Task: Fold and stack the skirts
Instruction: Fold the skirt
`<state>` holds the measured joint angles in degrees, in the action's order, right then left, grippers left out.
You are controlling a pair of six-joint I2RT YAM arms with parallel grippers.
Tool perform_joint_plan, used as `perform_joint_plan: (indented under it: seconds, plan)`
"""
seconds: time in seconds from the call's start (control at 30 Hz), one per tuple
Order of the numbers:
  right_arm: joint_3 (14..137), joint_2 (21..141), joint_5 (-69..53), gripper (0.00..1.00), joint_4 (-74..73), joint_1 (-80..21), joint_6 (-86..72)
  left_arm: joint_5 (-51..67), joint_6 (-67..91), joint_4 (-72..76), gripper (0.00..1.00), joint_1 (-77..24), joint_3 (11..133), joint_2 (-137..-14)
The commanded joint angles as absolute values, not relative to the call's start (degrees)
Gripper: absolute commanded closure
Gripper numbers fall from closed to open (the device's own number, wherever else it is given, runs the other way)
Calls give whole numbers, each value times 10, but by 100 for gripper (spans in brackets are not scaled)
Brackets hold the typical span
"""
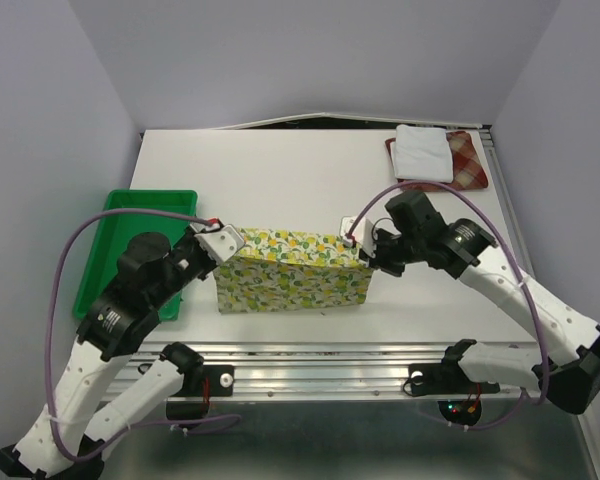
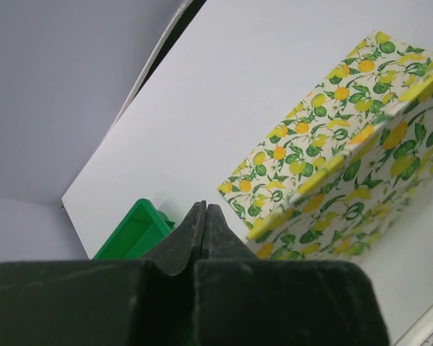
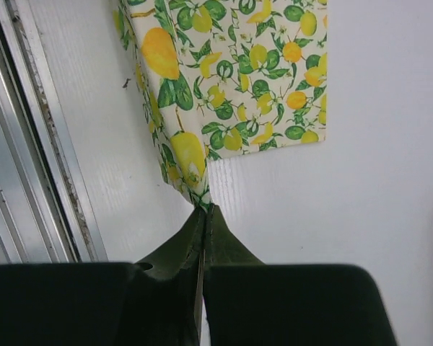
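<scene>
The fruit-print skirt [image 1: 295,275] lies at the table's near middle, its near edge lifted and stretched between my two grippers. My left gripper [image 1: 227,238] is shut at the skirt's left corner. In the left wrist view the raised edge [image 2: 332,169] runs straight to the side of my shut fingers [image 2: 220,231], and the pinch itself is hidden. My right gripper [image 1: 361,247] is shut on the right corner. In the right wrist view the cloth [image 3: 191,155] rises into the fingertips [image 3: 215,231]. The white skirt [image 1: 422,150] lies folded on the plaid skirt [image 1: 472,160] at the back right.
A green plastic tray [image 1: 130,250] stands at the left, partly under my left arm, and shows in the left wrist view [image 2: 133,231]. A metal rail [image 1: 310,355] runs along the table's near edge.
</scene>
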<state>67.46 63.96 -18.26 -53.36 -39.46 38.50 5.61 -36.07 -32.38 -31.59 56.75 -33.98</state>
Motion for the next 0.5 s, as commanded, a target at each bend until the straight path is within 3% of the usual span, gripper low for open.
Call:
perform_joint_plan:
  seconds: [0.0,0.23,0.33,0.4,0.43,0.47]
  plan:
    - [693,694,-142,99,-495,-398,387,28,-353,-246,100,-311,537,-382]
    - [725,765,-172,99,-480,-347,417,6,-359,-174,100,-307,490,-436]
    - [722,785,-171,99,-468,-347,439,58,-381,-188,100,-296,483,-465]
    - [711,804,-164,99,-454,-342,447,77,-389,-216,91,-292,484,-501]
    - [709,814,-162,99,-449,-342,453,100,-397,-232,79,-289,492,-517]
    - [709,824,-161,99,-447,-342,454,108,-400,-246,75,-287,497,-535]
